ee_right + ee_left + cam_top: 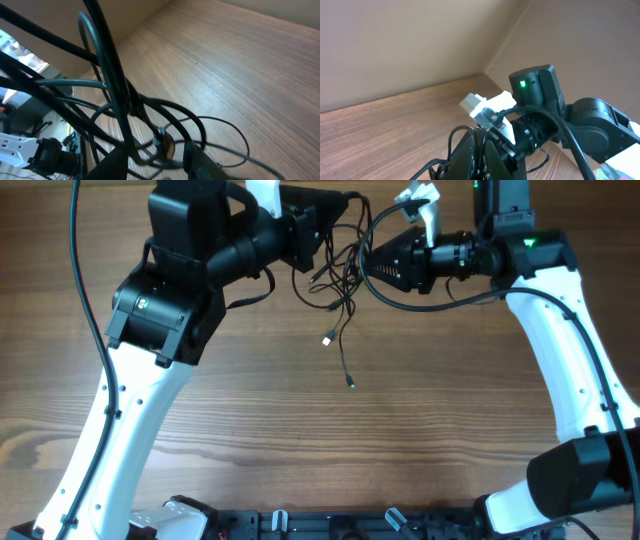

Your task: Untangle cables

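Wood-grain table (300, 440), plain beige wall (395, 40) behind it. The cables (338, 280) are a loose knot of thin black cords sitting right in the gap between the two grippers. Two loose tails trail off from the knot on the arm-base side of both tools, each ending in a small plug (327, 339).

Left gripper (308, 242) is pinched all the way shut. Cords run straight out of its tip, so it looks clamped on the cables. Right gripper (368, 265) faces it from the other side of the knot, nose right up against the cords.

Its own camera is where you get the detail. The fingers (200, 159) stand partway apart, a narrow-ish gap, with a few strands and one plug end (164, 141) lying just ahead of and between them. Can't tell if the pads actually touch a cord.

From overhead both tools' tips are just black blobs, but it's the only view with the whole tangle and both arms. Left wrist cam mostly shows the right arm's wrist with a green light (522, 84) and a white bracket (487, 107), plus cords bunched at the bottom edge. I can't make out the left tool's own tips there.
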